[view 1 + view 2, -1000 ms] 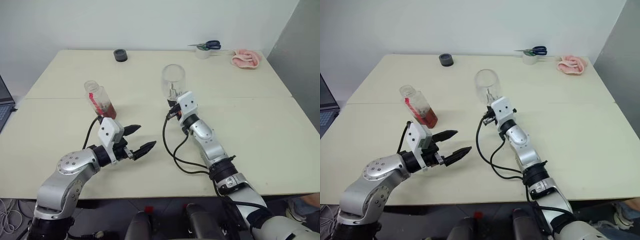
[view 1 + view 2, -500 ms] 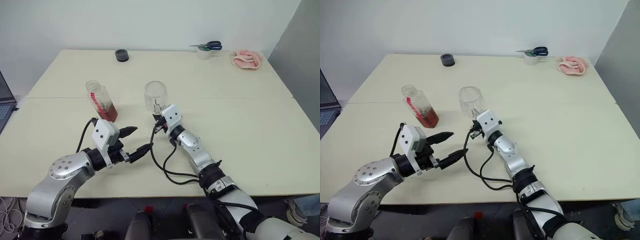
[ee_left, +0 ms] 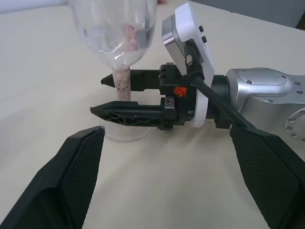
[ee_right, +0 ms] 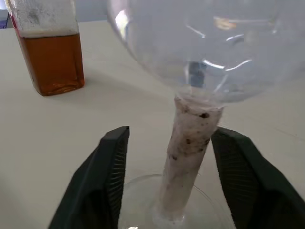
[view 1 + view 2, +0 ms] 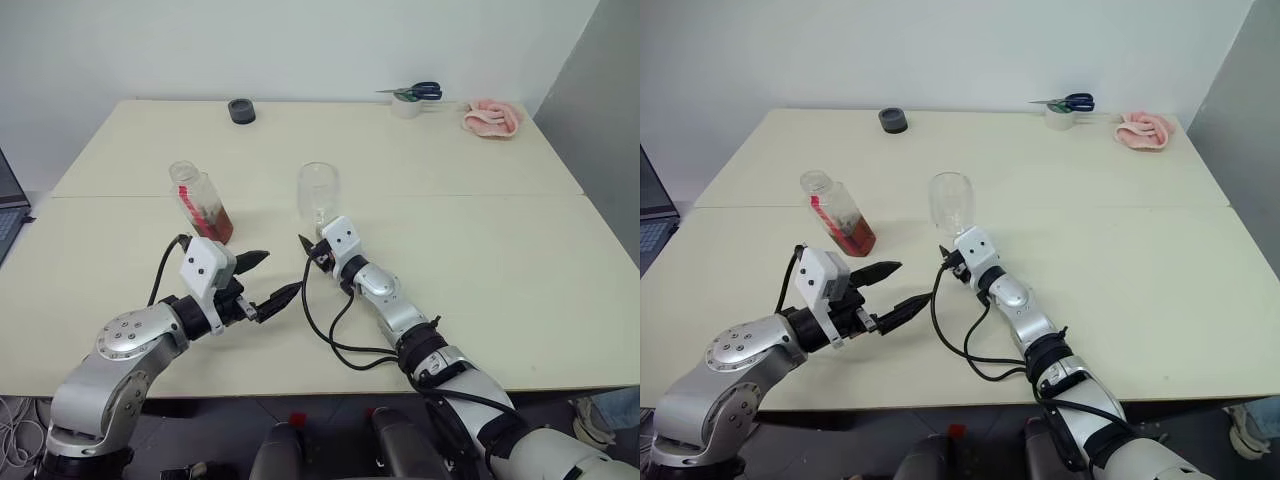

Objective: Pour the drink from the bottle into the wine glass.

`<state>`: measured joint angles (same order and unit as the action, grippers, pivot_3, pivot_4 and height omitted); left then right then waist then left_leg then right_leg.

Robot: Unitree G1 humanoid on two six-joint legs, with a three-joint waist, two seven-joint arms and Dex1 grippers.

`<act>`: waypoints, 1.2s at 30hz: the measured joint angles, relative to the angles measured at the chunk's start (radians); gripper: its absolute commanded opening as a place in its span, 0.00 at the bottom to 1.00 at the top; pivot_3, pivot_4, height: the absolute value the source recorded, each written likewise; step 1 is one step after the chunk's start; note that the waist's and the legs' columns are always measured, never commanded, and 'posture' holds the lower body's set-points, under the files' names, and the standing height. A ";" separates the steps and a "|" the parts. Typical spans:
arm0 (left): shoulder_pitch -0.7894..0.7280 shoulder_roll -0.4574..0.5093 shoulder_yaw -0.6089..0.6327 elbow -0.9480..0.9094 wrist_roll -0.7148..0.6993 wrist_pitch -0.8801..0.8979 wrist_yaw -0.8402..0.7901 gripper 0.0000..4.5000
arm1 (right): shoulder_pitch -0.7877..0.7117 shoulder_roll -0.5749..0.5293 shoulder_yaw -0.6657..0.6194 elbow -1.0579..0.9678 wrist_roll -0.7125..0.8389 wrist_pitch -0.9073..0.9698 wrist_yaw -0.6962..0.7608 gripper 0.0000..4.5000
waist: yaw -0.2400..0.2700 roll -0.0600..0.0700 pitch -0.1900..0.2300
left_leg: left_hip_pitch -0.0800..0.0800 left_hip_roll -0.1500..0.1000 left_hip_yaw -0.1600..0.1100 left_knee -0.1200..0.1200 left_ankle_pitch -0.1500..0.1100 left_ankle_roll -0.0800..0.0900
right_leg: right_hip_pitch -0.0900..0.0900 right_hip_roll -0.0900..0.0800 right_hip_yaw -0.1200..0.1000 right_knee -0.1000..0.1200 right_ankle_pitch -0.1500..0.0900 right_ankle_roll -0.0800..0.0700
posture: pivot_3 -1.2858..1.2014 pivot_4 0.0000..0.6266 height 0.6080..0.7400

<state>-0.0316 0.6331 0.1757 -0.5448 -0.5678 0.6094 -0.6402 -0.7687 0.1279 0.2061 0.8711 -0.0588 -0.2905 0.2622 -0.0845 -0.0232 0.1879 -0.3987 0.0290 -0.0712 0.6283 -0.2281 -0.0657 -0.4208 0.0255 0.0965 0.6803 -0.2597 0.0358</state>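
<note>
The wine glass (image 5: pixel 317 188) stands upright on the table (image 5: pixel 480 250), its clear bowl empty and its stem (image 4: pixel 188 143) whitish and speckled. My right gripper (image 5: pixel 310 247) is open, one finger on each side of the stem with a gap on both sides. The bottle (image 5: pixel 201 201) stands uncapped to the glass's left, with the reddish-amber drink (image 4: pixel 51 61) in its lower part. My left gripper (image 5: pixel 281 272) hovers open and empty in front of the bottle, pointing toward the glass's foot (image 3: pixel 125 135).
A black tape roll (image 5: pixel 240 110) lies at the far edge. A white tape roll (image 5: pixel 406 106) with scissors (image 5: pixel 419 91) on it and a pink cloth (image 5: pixel 492 117) sit at the far right. A laptop edge (image 5: pixel 6 205) shows at the left.
My right gripper lowered the glass leftward from a raised spot, set it on the table and opened off the stem. The left gripper stayed open and nearly still.
</note>
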 measured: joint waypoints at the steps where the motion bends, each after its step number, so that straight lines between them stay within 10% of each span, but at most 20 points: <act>1: 0.001 0.000 0.008 0.001 0.000 -0.003 -0.001 1.00 | 0.000 0.000 0.000 -0.003 0.000 0.000 0.002 0.90 | 0.000 0.000 0.000 | 0.000 0.000 0.000 0.000 0.000 0.000 | 0.000 0.000 0.000 0.000 0.000 0.000 | 0.52 0.24 1.00; 13: 0.092 -0.087 0.116 0.117 -0.003 -0.094 0.030 1.00 | 0.233 -0.129 0.048 -0.429 0.022 0.200 0.201 1.00 | 0.003 0.000 0.000 | 0.000 0.000 0.000 0.001 0.000 0.000 | 0.000 -0.001 0.000 0.000 0.000 0.000 | 0.52 0.24 1.00; 23: 0.095 -0.290 0.185 0.272 0.105 -0.334 0.218 1.00 | 0.315 -0.548 -0.082 -0.953 0.188 0.636 0.455 1.00 | 0.018 -0.001 -0.001 | -0.001 -0.001 0.000 0.001 0.000 0.000 | 0.001 -0.002 -0.001 -0.001 0.000 0.001 | 0.52 0.24 1.00; 30: -0.007 -0.260 0.182 0.276 0.125 -0.333 0.259 1.00 | -0.065 -0.904 -0.247 -1.003 0.549 1.043 0.804 1.00 | 0.012 0.001 0.002 | 0.001 0.000 0.001 0.000 0.000 0.000 | 0.000 0.001 0.000 -0.001 -0.001 0.000 | 0.52 0.24 1.00; 36: -0.067 -0.206 0.182 0.287 0.138 -0.288 0.279 1.00 | -0.192 -0.865 -0.186 -1.037 0.670 1.094 0.934 1.00 | 0.009 -0.005 -0.001 | 0.000 0.001 -0.001 0.001 -0.003 0.005 | 0.001 0.001 -0.001 -0.001 -0.002 -0.003 | 0.52 0.24 1.00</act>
<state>-0.0987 0.4269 0.3575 -0.2579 -0.4303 0.3218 -0.3611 -0.9605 -0.7374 0.0201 -0.1658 0.6112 0.8034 1.1958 -0.0752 -0.0284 0.1865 -0.3991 0.0298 -0.0717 0.6294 -0.2309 -0.0611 -0.4200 0.0269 0.0954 0.6797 -0.2621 0.0326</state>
